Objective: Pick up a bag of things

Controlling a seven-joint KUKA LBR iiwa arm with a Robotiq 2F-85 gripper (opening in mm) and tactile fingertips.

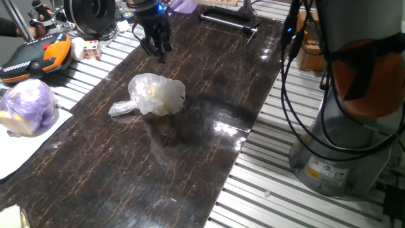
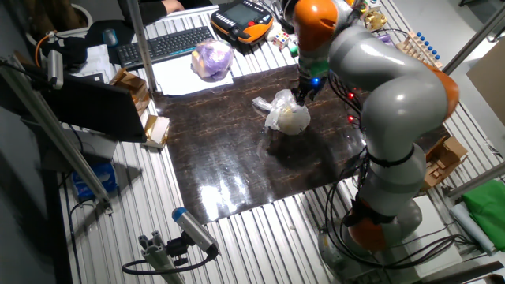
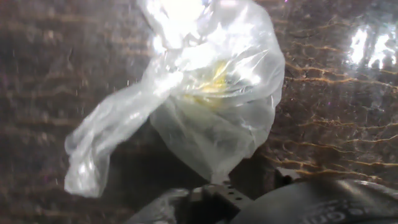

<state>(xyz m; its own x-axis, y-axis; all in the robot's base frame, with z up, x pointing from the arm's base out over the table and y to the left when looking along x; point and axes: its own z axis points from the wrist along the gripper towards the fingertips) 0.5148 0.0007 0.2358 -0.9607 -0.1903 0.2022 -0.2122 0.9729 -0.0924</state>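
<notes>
Hand (image 1: 156,49) hangs well above the far end of the dark marble-patterned table (image 1: 209,164), holding nothing; its fingers point down, close together as far as one fixed view shows, but whether they are fully shut I cannot tell. To the hand's left in that view, off the table, lies a purple-tinted plastic bundle (image 1: 28,104), which is not the target. Nearer, below the hand toward the camera, sits the bag of things (image 1: 155,94), crinkled clear plastic around pale yellow contents, its twisted tail (image 1: 121,109) trailing left flat on the table. The hand view shows the bag ahead of the fingers, apart from them. A sound grasp, I judge, would spread the fingers wide, centre them over the bunched body rather than the thin tail, descend until plastic gathers between them, then close gently, since slick film may slip.
</notes>
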